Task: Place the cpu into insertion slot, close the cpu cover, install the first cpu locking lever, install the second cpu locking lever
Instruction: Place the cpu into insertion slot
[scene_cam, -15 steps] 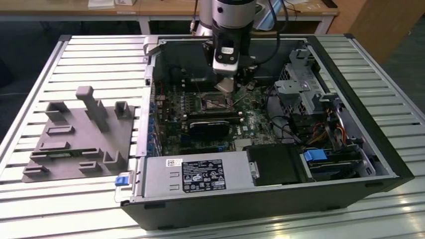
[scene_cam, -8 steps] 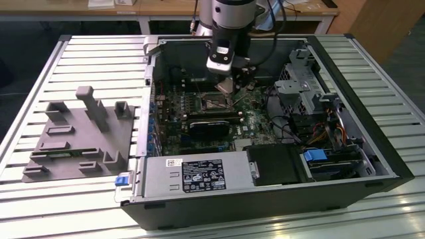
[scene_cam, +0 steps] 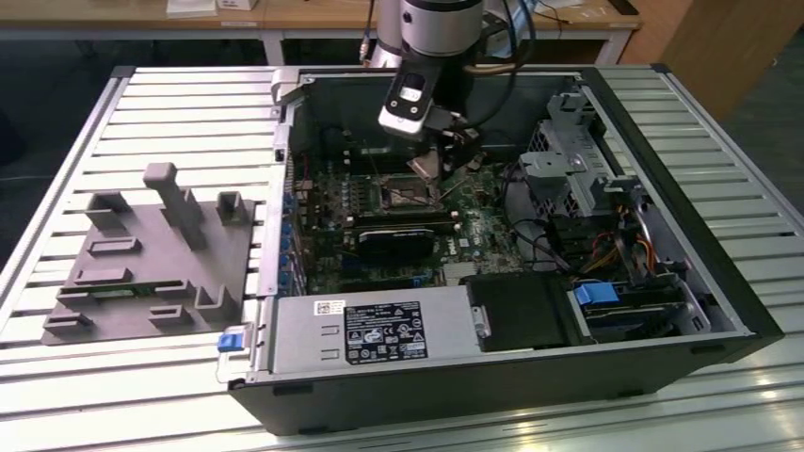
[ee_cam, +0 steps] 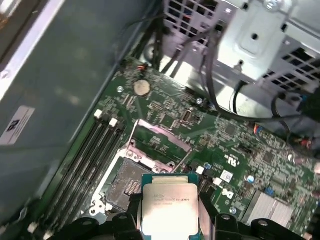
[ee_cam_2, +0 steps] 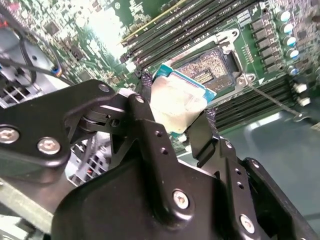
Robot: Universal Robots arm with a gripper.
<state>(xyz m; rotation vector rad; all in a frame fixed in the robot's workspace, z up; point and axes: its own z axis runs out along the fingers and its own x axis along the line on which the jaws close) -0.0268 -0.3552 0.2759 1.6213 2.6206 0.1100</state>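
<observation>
Grey fixture block [scene_cam: 157,259] sits on the counter [scene_cam: 164,113], well off from the pincer [scene_cam: 430,162] toward the exterior view's left. Pincer is clenched on the cpu [ee_cam_2: 175,102], fingers [ee_cam_2: 150,135] on opp. edges. Chip hangs tilted just above the insertion slot [ee_cam_2: 207,67], not seated. The cpu cover [ee_cam: 159,141] stands flipped open just beyond the slot. Judged: step 1 underway; cover + both levers left.
</observation>
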